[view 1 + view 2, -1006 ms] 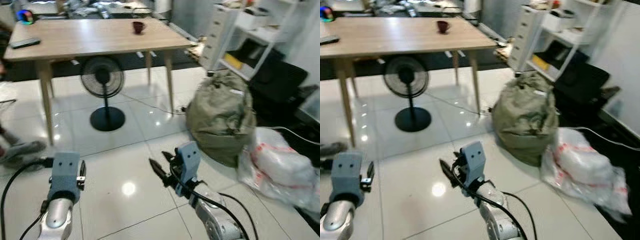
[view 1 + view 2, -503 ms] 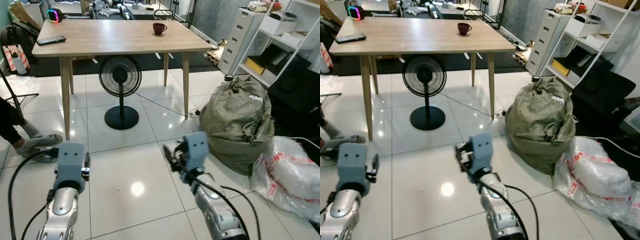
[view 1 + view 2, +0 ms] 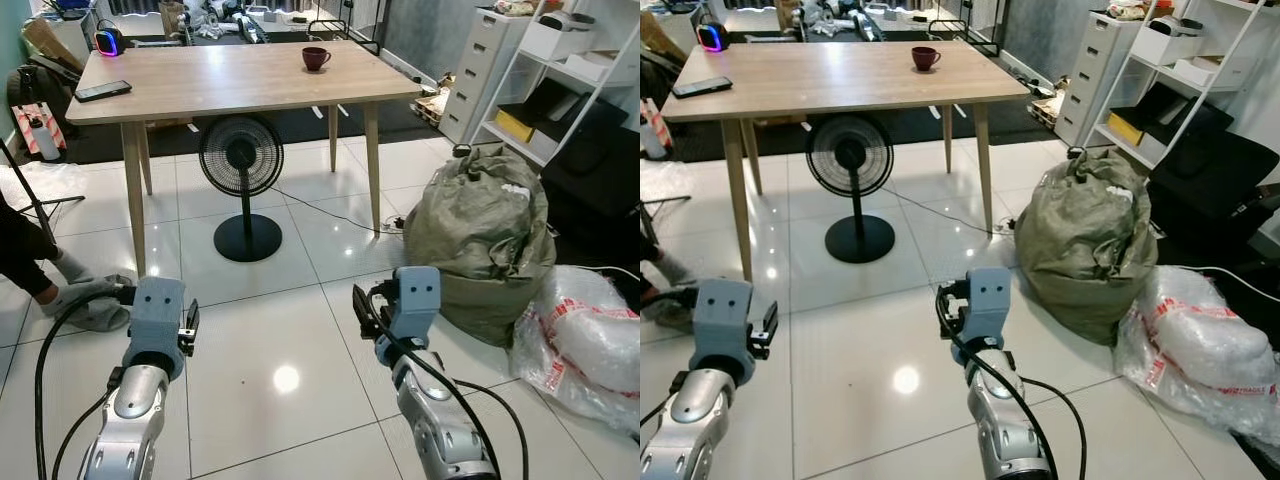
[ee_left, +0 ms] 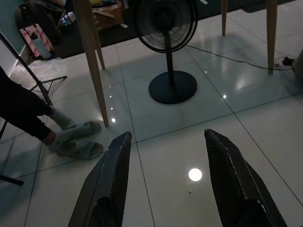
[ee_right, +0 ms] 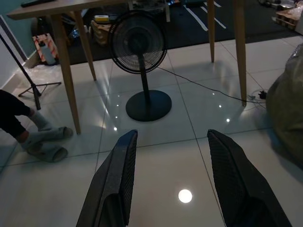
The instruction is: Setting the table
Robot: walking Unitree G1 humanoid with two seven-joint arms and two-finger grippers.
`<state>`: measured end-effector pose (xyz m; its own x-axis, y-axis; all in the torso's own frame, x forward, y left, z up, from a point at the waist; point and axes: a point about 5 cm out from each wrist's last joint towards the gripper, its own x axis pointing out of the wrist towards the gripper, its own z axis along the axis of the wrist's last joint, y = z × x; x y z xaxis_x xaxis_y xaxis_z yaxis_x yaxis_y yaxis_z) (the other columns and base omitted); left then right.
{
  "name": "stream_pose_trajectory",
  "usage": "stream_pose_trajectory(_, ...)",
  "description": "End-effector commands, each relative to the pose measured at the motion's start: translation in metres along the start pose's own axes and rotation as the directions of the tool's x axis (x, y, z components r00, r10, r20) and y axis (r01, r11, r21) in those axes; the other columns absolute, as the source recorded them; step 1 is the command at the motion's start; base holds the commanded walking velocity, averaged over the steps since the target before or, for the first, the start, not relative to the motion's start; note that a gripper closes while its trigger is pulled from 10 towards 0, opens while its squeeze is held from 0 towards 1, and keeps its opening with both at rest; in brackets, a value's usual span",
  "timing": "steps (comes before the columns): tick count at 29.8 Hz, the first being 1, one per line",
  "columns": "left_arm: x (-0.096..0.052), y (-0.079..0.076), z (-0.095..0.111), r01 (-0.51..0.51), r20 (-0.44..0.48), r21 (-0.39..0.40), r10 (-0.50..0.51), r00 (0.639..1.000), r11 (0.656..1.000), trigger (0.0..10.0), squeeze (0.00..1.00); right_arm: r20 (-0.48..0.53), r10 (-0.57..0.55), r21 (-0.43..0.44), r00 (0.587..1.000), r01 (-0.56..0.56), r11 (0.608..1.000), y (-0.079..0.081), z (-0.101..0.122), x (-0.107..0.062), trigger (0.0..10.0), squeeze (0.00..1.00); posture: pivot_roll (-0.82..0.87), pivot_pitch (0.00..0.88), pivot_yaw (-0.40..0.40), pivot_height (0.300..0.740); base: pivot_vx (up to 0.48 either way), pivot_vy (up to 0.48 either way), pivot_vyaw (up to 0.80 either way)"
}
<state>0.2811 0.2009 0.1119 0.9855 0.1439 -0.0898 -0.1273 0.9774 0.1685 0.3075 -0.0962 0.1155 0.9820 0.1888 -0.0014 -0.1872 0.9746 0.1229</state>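
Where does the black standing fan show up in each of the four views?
Left eye view: fan under the table, left of centre.
Right eye view: under the table, left of centre.
Left wrist view: beyond the open left fingers, at.
Right wrist view: beyond the open right fingers, at.
Shared landmark: the fan's round base.

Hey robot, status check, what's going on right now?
Left gripper and right gripper open, empty, held above the floor. Dark red cup on wooden table ahead. Standing fan and its cord under the table, in the path.
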Motion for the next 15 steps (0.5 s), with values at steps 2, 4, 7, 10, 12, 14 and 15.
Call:
stream_pose_trajectory(2,0.0006,-0.0008,0.0023,0.008,-0.001,-0.031,-0.008,1.000,0.999,10.0,0.00,0.020,0.001,-0.013,1.000,0.000,1.000,0.0014,0.0021,-0.0010,10.0,0.00,0.11,0.006,0.034,0.740,0.000,0.000,0.00)
stream_pose_trajectory(4,0.0017,-0.0017,0.0040,0.011,0.002,-0.044,-0.011,1.000,0.999,10.0,0.00,0.022,-0.002,-0.019,1.000,0.003,1.000,0.0017,0.0029,-0.0008,10.0,0.00,0.10,0.006,0.037,0.740,0.000,0.000,0.00)
stream_pose_trajectory(7,0.0022,-0.0018,0.0045,0.011,0.002,-0.043,-0.011,1.000,0.999,10.0,0.00,0.024,-0.004,-0.019,1.000,0.004,1.000,0.0018,0.0032,-0.0009,10.0,0.00,0.11,0.005,0.038,0.740,0.000,0.000,0.00)
stream_pose_trajectory(10,0.0033,-0.0013,0.0048,0.009,0.001,-0.051,-0.009,1.000,0.999,10.0,0.00,0.030,0.000,-0.016,1.000,0.000,1.000,0.0027,0.0032,-0.0018,10.0,0.00,0.10,0.004,0.038,0.740,0.000,0.000,0.00)
stream_pose_trajectory(12,0.0037,-0.0011,0.0052,0.007,0.004,-0.053,-0.007,1.000,0.999,10.0,0.00,0.032,0.003,-0.022,0.999,-0.003,1.000,0.0037,0.0030,-0.0023,10.0,0.00,0.10,0.002,0.037,0.740,0.000,0.000,0.00)
stream_pose_trajectory(14,0.0038,-0.0012,0.0053,0.007,0.004,-0.053,-0.007,1.000,0.999,10.0,0.00,0.033,0.003,-0.024,0.999,-0.002,1.000,0.0039,0.0030,-0.0023,10.0,0.00,0.10,0.002,0.037,0.740,0.000,0.000,0.00)
stream_pose_trajectory(15,0.0040,-0.0015,0.0050,0.007,0.002,-0.054,-0.007,1.000,0.999,10.0,0.00,0.034,0.005,-0.028,0.999,-0.004,1.000,0.0042,0.0034,-0.0021,10.0,0.00,0.10,0.000,0.036,0.740,0.000,0.000,0.00)
